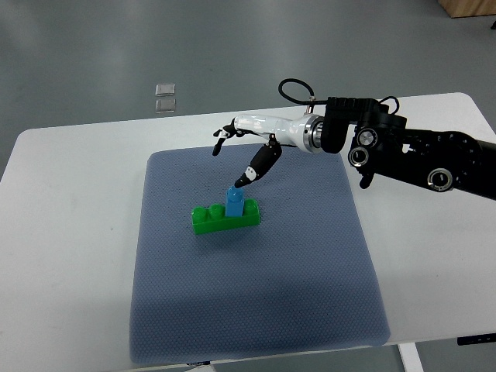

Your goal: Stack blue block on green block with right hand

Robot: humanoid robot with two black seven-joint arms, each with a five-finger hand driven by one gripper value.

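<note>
A small blue block stands upright on the long green block, which lies on the grey-blue mat. My right hand reaches in from the right, hovering just above and behind the blue block. Its fingers are spread and hold nothing; one dark fingertip points down close to the blue block's top, and whether it touches cannot be told. The left arm does not show.
The mat lies on a white table. The right arm's black forearm crosses the table's far right side. Two small clear squares lie on the floor beyond the table's far edge.
</note>
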